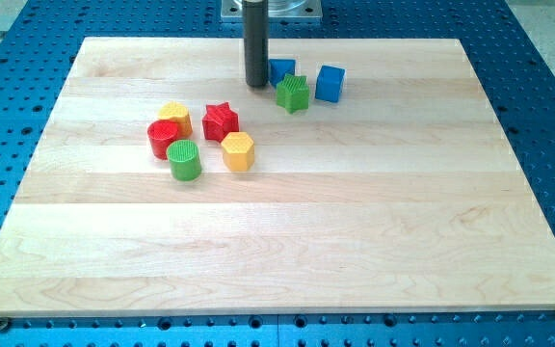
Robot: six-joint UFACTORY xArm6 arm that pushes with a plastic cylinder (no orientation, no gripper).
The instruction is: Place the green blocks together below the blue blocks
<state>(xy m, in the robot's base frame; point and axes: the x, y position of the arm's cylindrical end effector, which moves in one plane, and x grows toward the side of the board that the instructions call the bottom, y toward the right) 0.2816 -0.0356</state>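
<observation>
Beside my tip (256,85), unmarked green star block (293,93) touches blue block (282,70).

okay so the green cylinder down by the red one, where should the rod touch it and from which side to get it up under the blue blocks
No gripping here, only pushing. Set my tip against the green cylinder on its lower-left wall and push toward the view's upper right, where the green star sits by the blue blocks. The red cylinder touches its upper left, and the yellow hexagon stands near that path.
</observation>
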